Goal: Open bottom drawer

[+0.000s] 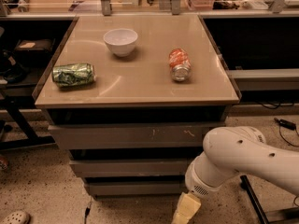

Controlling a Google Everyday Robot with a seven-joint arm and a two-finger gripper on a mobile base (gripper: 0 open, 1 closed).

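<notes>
Cabinet with 3 grey drawer fronts under a tan tabletop [140,85]. On top: white bowl [120,41] upright at the back, crushed green can [73,74] lying at the left, orange can [179,64] lying at the right. Gripper [185,210] hangs low at the frame's bottom edge, by the right end of the bottom drawer [133,188]; contact unclear. White arm [243,157] enters from the right.
</notes>
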